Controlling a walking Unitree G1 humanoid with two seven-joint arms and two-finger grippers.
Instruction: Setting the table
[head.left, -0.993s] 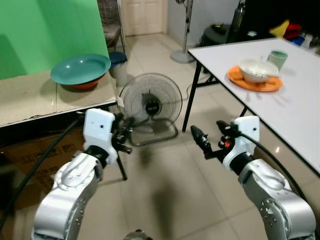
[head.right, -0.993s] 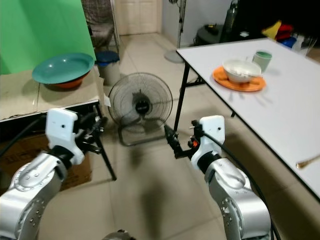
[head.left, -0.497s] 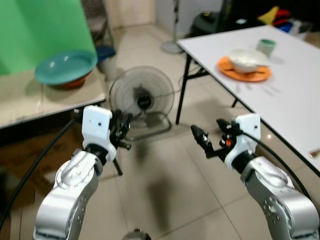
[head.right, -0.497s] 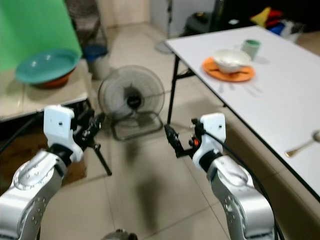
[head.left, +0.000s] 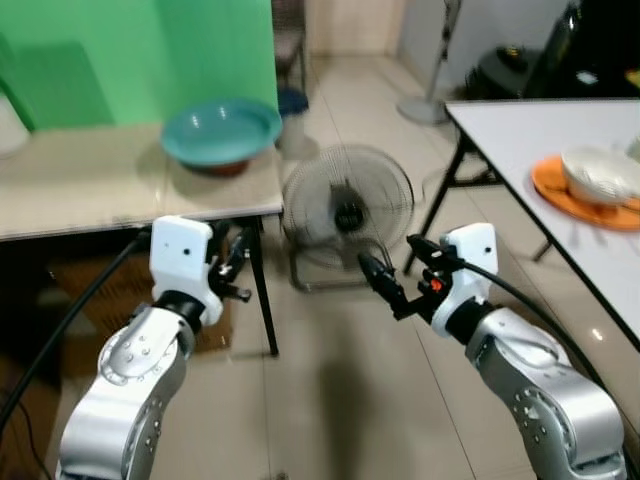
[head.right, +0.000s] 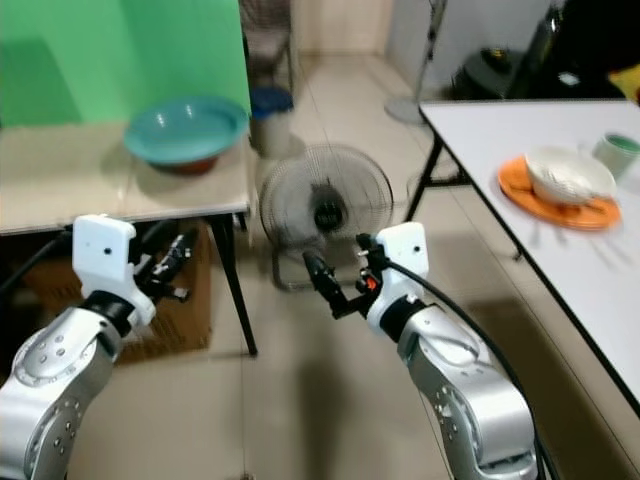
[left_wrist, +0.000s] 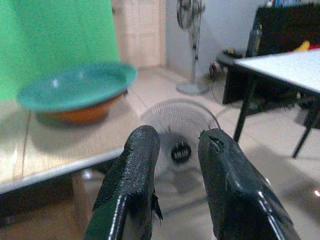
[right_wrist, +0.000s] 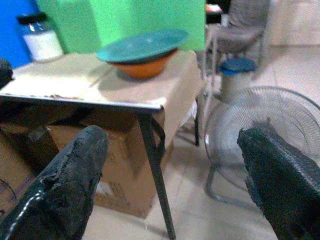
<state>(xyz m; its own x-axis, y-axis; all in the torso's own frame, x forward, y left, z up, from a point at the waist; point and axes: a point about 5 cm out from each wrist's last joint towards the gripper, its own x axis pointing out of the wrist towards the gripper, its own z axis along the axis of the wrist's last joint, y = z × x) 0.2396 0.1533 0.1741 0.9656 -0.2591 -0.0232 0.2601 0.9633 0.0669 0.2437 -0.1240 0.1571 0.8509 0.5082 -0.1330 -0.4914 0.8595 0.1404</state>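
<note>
Pale tiled floor (head.left: 330, 400) under both arms. Long white tabletop on black legs (head.right: 600, 270) off to the outer side of the right pincer, well apart from it. Beige wooden side table with black legs (head.left: 120, 190) just ahead of and above the left pincer. Round wire-caged floor fan (head.left: 347, 205) stands on the tiles ahead, between the two pincers and just beyond the right one's tips. Brown cardboard box (right_wrist: 115, 165) under the side table, beyond the left pincer. Wide teal shallow bowl stacked on an orange bowl (head.left: 220, 133) sits on the side table's near corner, ahead of the left pincer and above it. Flat orange plate (head.right: 555, 195) with a white bowl (head.right: 568, 175) on it lies on the white tabletop, far to the right pincer's outer side. Left pincer (left_wrist: 177, 165): fingers narrow, a slim gap, nothing between them. Right pincer (right_wrist: 170, 170): fingers spread wide, empty, held over the floor.
</note>
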